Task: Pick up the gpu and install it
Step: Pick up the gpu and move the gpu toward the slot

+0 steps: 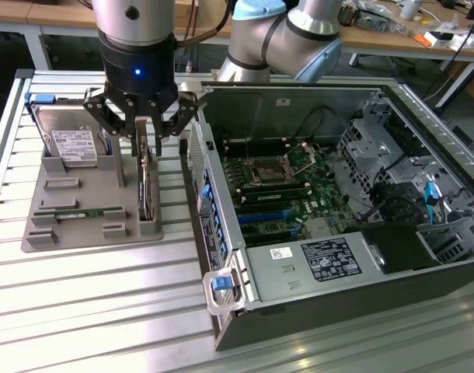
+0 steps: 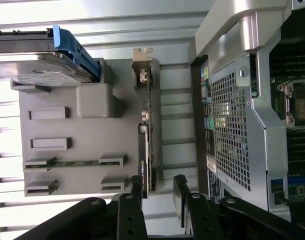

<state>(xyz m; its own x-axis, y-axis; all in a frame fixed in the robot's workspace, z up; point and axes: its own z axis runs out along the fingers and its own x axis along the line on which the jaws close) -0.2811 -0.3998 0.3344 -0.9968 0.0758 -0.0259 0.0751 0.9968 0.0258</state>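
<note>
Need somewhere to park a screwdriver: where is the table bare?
Bare slats of the table lie on the near side of the grey tray, on the exterior view's left of the computer case. The strip between tray and case is tight: the open pincer straddles the gpu there.

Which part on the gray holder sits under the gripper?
The gpu, on edge nearest the case; hard drive and memory stick sit off to the side.

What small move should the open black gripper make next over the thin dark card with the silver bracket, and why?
Probably close the gripper on the gpu, the thin dark card. The gripper is open and straddles the card's upper edge, while the card stands on edge in the grey plastic holder tray, not yet gripped.
</note>
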